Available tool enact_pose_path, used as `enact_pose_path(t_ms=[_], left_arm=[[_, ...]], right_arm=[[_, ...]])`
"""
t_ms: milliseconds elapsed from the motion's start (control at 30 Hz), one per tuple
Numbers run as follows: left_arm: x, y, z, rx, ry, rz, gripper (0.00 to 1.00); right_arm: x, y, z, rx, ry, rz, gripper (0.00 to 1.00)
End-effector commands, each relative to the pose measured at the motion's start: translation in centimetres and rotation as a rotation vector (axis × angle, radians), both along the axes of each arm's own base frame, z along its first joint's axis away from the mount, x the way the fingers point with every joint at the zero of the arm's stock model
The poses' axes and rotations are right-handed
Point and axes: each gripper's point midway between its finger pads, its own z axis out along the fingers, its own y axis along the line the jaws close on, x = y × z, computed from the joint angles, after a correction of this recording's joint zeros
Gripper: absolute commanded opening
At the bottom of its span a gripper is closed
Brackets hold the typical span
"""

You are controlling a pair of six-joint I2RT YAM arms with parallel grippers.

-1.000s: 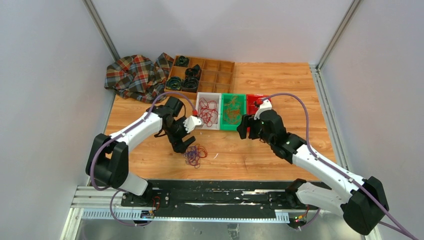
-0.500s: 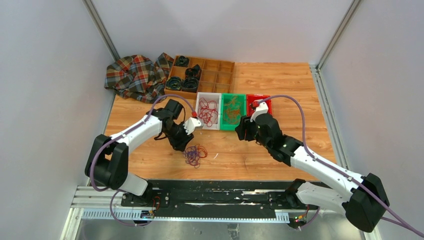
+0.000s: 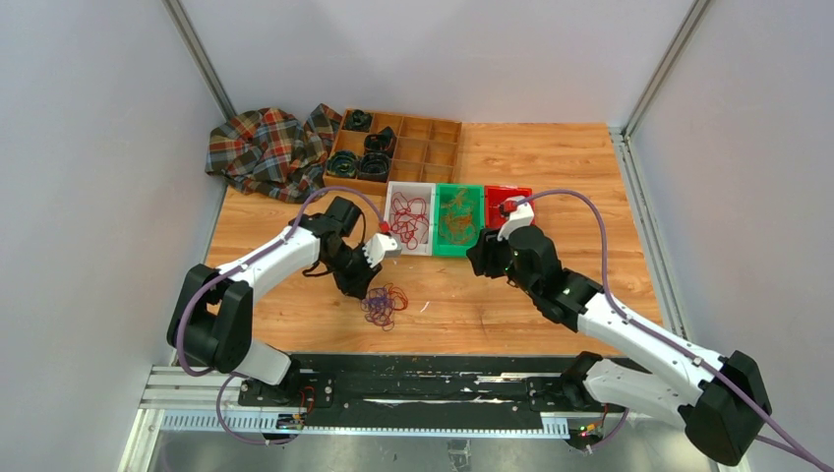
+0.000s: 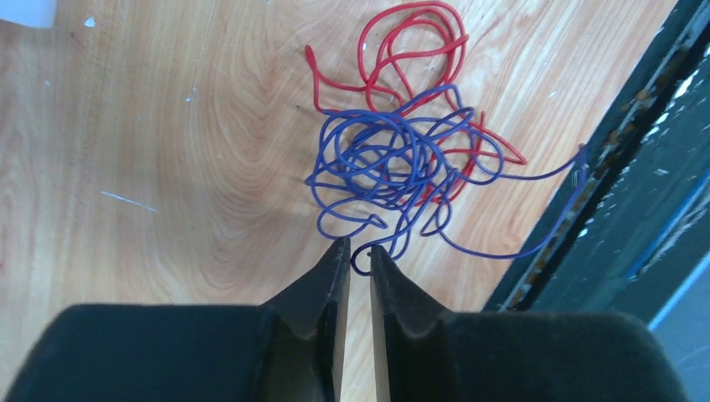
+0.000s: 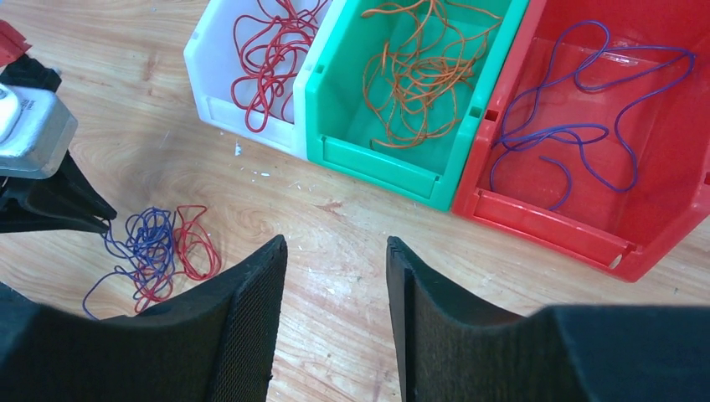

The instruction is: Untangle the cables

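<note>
**Left end effector**: The jaws stand nearly together, with a narrow gap between the tips. The left wrist view shows the end loop of one purple-blue strand lying in this gap. The gap appears wider than the strand, and pad contact cannot be confirmed. The tips sit low over the bench, at the edge of the tangle.

**Right end effector**: The jaws are apart, with a clear gap and nothing between them. The unit hangs over bare bench, in front of the green bin and well apart from the tangle.

**Task item:** The cables lie as one loose knot on the bench, between the left end effector and the near edge. Purple-blue strands form the dense centre. Red strands loop out on the far side of the knot from the left end effector. One purple-blue end trails to the dark rail at the bench edge.

**Surroundings:**
- Three bins stand side by side beyond the end effectors, touching one another.
- The white bin holds red strands.
- The green bin holds orange strands.
- The red bin holds a purple-blue strand.
- A wooden divider tray stands behind the bins. Black coiled rings occupy its left compartments.
- A plaid cloth lies crumpled at the far left corner, just beside the tray.
</note>
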Motion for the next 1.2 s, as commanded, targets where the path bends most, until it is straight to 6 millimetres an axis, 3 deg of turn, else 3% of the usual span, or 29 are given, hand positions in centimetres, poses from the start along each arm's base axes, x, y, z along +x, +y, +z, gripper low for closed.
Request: enact_pose_path(t_ms=[0, 67, 333, 433, 533, 667, 833, 967, 1167], left_arm=[[-0.3, -1.9, 1.8, -0.079, 0.017, -0.014, 0.08], [-0.1, -2.4, 2.9, -0.085, 0.001, -0.023, 0.01], [0.9, -3.5, 10.8, -0.106, -0.194, -0.074, 0.01], [0.6, -3.8, 13.4, -0.117, -0.248, -0.09, 0.01], [-0.1, -4.5, 16.4, -0.149, -0.289, -0.113, 0.01], [-0.7, -5.4, 20.1, -0.195, -0.337, -0.129, 0.01], [-0.9, -6.1, 23.4, -0.249, -0.398, -0.136, 0.01], [-1.7, -6.1, 24.9, -0.273, -0.425, -0.165, 0.01], [-2.5, -6.0, 27.1, -0.318, -0.481, -0.196, 0.0]], right_arm=[[-0.7, 0.0, 0.4, 0.037, -0.016, 0.006, 0.47], [-1.5, 0.4, 0.3, 0.061, 0.0, 0.041, 0.48], [-6.3, 1.4, -1.4, -0.003, 0.085, 0.208, 0.6], [-8.0, 3.0, 0.1, 0.023, 0.026, 0.299, 0.65], [-8.9, 5.3, 3.5, 0.073, -0.122, 0.377, 0.69], [-8.5, 9.1, 7.8, 0.134, -0.27, 0.448, 0.71], [-8.1, 13.4, 9.9, 0.144, -0.354, 0.511, 0.71], [-7.0, 14.7, 11.2, 0.166, -0.387, 0.481, 0.71], [-5.5, 15.4, 10.9, 0.133, -0.403, 0.428, 0.57]])
